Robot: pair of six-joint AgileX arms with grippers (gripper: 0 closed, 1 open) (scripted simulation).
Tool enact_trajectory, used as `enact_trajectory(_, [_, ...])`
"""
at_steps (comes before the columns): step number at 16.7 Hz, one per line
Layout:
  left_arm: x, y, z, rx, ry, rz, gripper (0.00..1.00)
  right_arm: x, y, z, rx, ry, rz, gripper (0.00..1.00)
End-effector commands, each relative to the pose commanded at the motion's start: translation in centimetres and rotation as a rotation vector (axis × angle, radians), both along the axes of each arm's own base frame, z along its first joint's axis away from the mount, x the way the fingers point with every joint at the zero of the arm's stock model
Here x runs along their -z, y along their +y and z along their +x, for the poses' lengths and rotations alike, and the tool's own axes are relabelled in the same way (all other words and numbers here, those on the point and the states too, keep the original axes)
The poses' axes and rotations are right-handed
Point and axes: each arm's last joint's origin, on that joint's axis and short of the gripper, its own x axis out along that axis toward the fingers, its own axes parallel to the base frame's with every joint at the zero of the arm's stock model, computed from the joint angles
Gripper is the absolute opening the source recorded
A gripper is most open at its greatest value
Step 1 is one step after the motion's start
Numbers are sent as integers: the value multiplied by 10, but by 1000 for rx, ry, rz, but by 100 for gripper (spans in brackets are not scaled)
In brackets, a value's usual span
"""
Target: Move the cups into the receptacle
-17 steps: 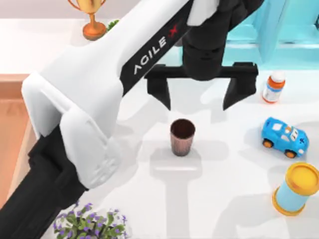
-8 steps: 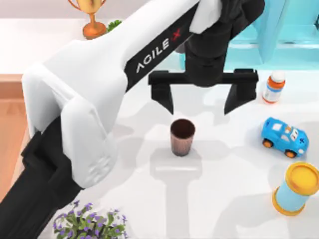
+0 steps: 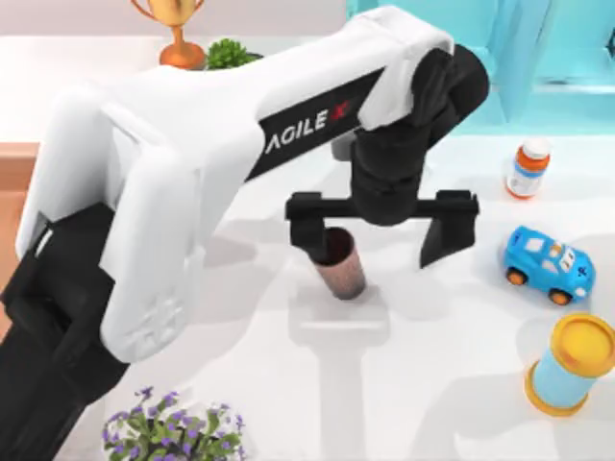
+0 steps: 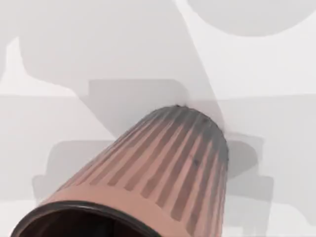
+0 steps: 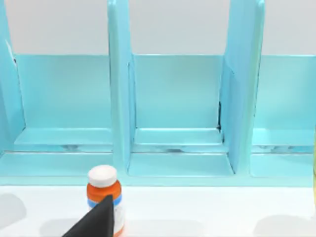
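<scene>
Left hand (image 3: 381,236) wide open, holding nothing, straddling brown cup (image 3: 342,267) off-centre; I'd shift away from the toy car (image 3: 548,265), drop lower, then close.

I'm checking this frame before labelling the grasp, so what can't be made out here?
- Top view: the left gripper is spread open over the brown cup; one finger covers part of the rim, so contact cannot be judged.
- Left wrist view: the brown cup's mouth is cut off by the picture's edge.
- Top view: the wooden box is largely hidden by the left arm.
- Right wrist view: a dark fingertip partly hides the pill bottle.
</scene>
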Motion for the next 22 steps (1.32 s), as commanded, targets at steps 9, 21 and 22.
enact_trajectory(9, [8, 1, -1, 0, -3, -3, 77, 0, 0, 0, 0, 0, 0, 100])
enact_trajectory(21, [8, 1, -1, 0, -3, -3, 0, 0, 0, 0, 0, 0, 0, 100])
enact_trajectory(22, [8, 1, -1, 0, -3, -3, 0, 0, 0, 0, 0, 0, 0, 100])
